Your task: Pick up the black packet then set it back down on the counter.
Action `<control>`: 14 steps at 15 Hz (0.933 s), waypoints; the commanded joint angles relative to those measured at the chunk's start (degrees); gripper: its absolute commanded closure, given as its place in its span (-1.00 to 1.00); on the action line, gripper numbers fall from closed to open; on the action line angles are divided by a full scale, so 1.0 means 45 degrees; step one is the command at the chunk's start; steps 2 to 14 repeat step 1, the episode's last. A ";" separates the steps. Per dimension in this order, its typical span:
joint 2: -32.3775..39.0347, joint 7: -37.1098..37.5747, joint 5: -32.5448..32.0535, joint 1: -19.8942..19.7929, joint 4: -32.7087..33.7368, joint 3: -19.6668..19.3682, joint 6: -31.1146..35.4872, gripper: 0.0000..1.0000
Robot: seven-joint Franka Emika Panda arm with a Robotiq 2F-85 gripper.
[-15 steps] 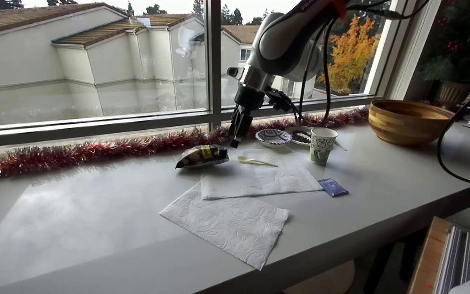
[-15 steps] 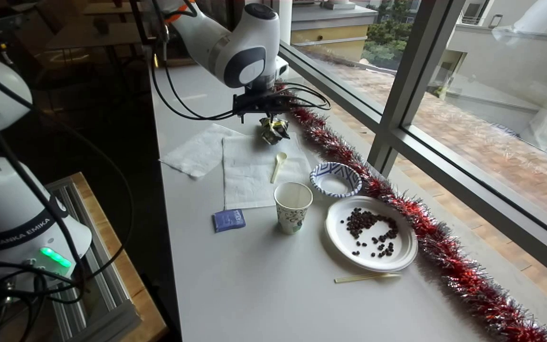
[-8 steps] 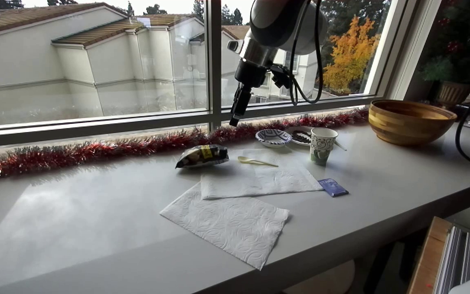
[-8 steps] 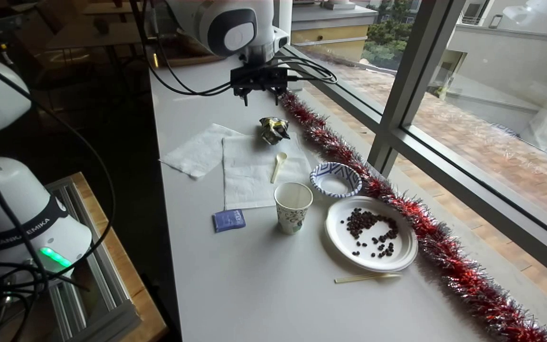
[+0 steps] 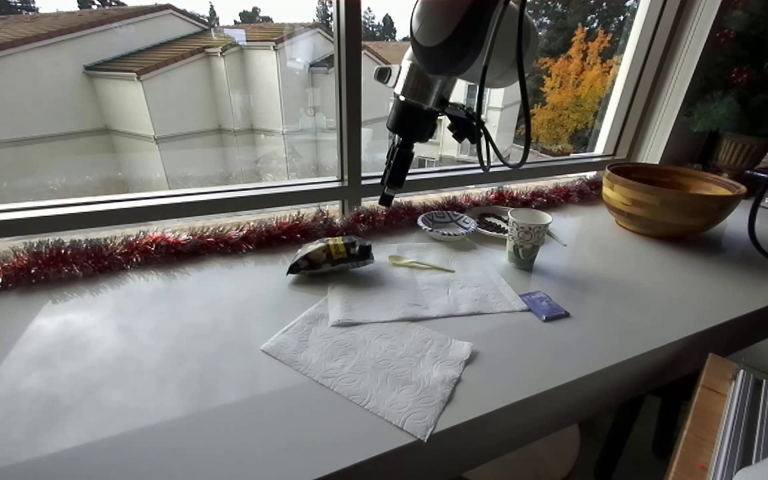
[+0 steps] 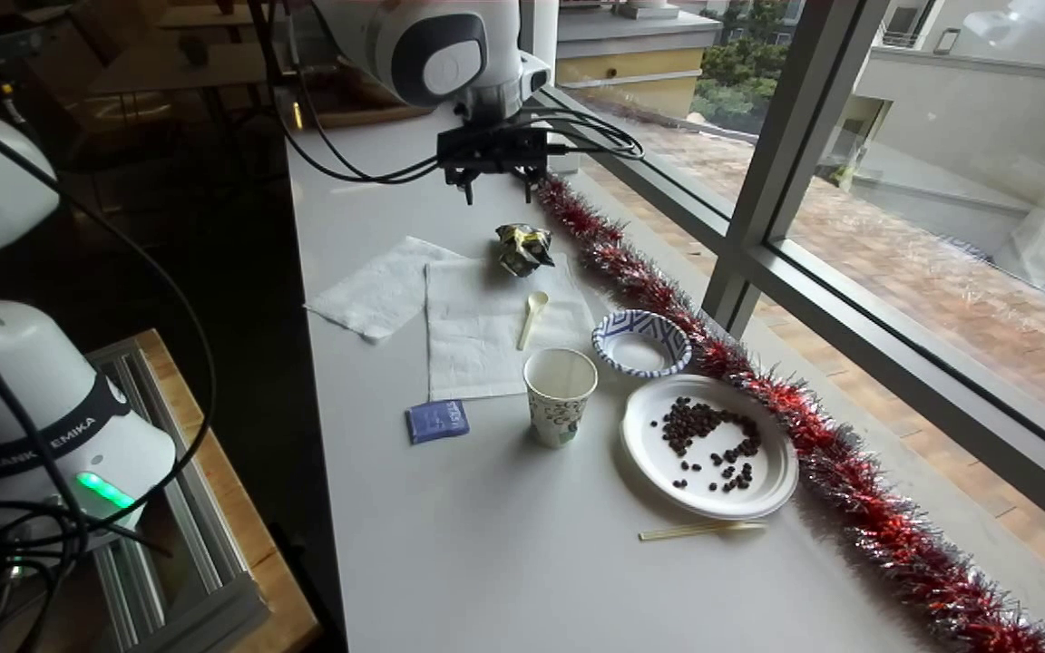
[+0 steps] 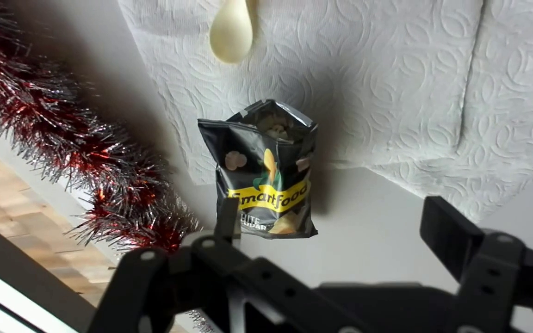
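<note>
The black packet (image 5: pixel 331 255) is a torn-open snack bag with a yellow band. It lies on the counter (image 5: pixel 157 360), touching or near the napkins' far edge; it also shows in an exterior view (image 6: pixel 523 249) and in the wrist view (image 7: pixel 269 180), its open end towards the spoon. My gripper (image 5: pixel 385 199) hangs above the counter, clear of the packet. In an exterior view its two fingers (image 6: pixel 499 196) are apart. In the wrist view the jaws (image 7: pixel 336 222) are wide open with nothing between them; one fingertip overlaps the packet's lower corner in the picture.
White paper napkins (image 5: pixel 384 373) lie with a pale spoon (image 5: pixel 421 264) on them. A paper cup (image 6: pixel 559 399), blue packet (image 6: pixel 437 421), patterned bowl (image 6: pixel 641 343) and plate of dark beans (image 6: pixel 708 499) stand nearby. Red tinsel (image 6: pixel 813 408) runs along the window. A wooden bowl (image 5: pixel 671 200) stands further off.
My gripper has risen from low beside the packet to well above the counter, mostly in the first half second; since then it has barely shifted. The packet has not moved.
</note>
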 commanded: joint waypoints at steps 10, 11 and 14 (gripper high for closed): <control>-0.0429 -0.0721 0.1061 0.1229 -0.0002 -0.1193 0.0075 -1.00; -0.0429 -0.0721 0.1061 0.1229 -0.0002 -0.1193 0.0075 -1.00; -0.0429 -0.0721 0.1061 0.1229 -0.0002 -0.1193 0.0075 -1.00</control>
